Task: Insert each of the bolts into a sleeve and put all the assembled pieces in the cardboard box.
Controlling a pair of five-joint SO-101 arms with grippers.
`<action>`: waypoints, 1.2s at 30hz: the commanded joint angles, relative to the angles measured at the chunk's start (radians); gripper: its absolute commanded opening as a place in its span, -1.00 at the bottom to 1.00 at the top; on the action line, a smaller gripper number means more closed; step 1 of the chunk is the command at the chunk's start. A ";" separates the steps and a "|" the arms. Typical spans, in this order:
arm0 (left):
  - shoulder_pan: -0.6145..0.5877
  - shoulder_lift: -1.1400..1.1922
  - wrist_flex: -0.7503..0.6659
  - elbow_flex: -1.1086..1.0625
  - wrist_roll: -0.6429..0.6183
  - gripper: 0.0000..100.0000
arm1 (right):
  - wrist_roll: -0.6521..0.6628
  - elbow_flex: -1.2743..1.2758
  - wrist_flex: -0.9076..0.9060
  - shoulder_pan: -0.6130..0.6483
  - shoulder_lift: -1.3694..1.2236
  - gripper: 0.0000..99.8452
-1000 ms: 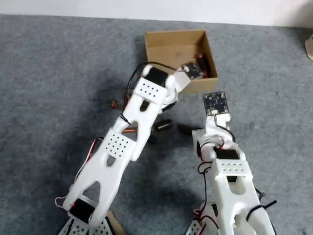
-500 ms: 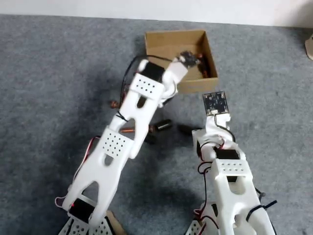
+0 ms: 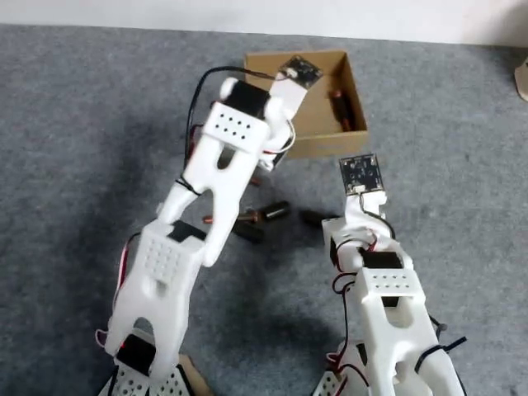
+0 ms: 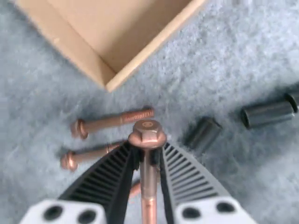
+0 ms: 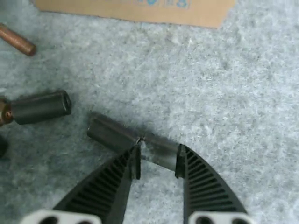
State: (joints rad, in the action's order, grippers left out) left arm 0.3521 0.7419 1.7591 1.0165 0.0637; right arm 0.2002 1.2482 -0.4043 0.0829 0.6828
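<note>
Left gripper (image 4: 148,150): jaws clamped on the shank of a copper flanged hex bolt (image 4: 147,134), head outward, above grey carpet (image 4: 224,56) near a corner of the open cardboard box (image 4: 112,28). Right gripper (image 5: 158,161): jaws parted, astride one end of a dark cylindrical sleeve (image 5: 112,133) lying on the carpet.

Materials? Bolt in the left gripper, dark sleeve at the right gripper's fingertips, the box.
Bolt: metal, likely copper-plated or coated steel, judging by the coppery sheen and the glints on its flanged hex head. Sleeve: dark grey with a matte finish; it could be blackened metal or plastic, and the look leaves that open. Cardboard box: plain brown cardboard, dull, with raw cut edges.
</note>
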 commanded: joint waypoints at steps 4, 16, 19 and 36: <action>-0.008 -0.275 0.002 -0.177 -0.051 -0.99 | 0.012 -0.004 0.022 0.007 0.018 -0.74; -0.077 -0.664 -0.117 -0.667 -0.077 -0.99 | 0.012 -0.004 0.022 0.007 0.018 -0.74; -0.104 -0.819 -0.258 -0.897 -0.077 -0.99 | 0.011 -0.004 0.022 0.007 0.018 -0.74; -0.180 -1.139 -0.434 -1.376 -0.078 -0.99 | 0.005 -0.013 -0.081 0.004 0.018 -0.74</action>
State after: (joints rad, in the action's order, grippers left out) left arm 0.2048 -0.3445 1.3556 -0.3445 -0.0084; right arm 0.2002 1.2482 -0.4381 0.0829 0.6828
